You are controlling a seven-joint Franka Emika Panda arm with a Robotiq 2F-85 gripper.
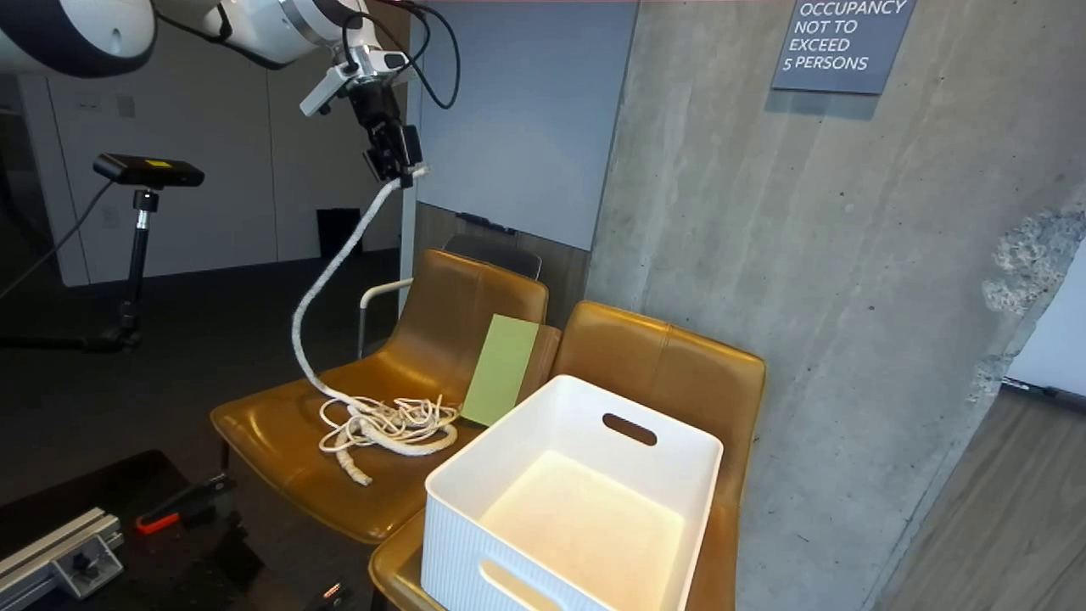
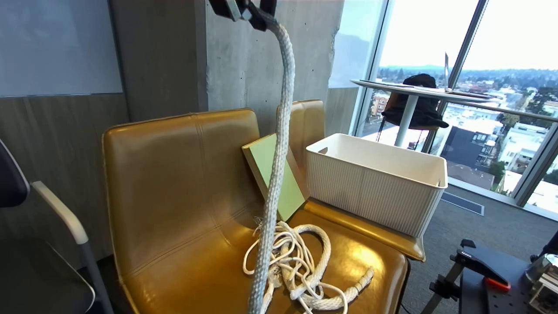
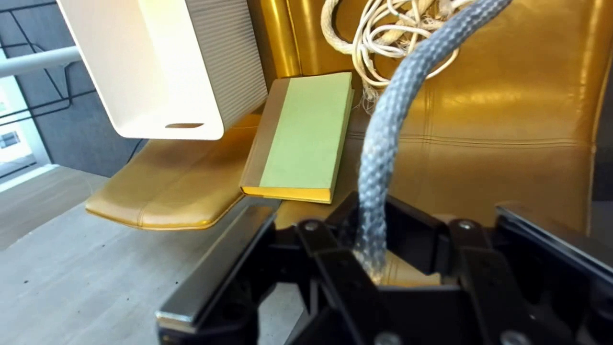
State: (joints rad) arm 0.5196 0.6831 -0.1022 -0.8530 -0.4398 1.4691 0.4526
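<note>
While clamping white braided rope [image 2: 278, 168] near one end in the claw [image 1: 405, 173], apparently only partway through lifting, with tangled coils [image 1: 389, 423] left on the tan leather chair [image 1: 284, 428]

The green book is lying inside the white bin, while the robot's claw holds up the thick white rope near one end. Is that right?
Not quite: the green book is outside the white bin, beside it, as the wrist view shows. The gripper does hold up the thick white rope near one end.
</note>
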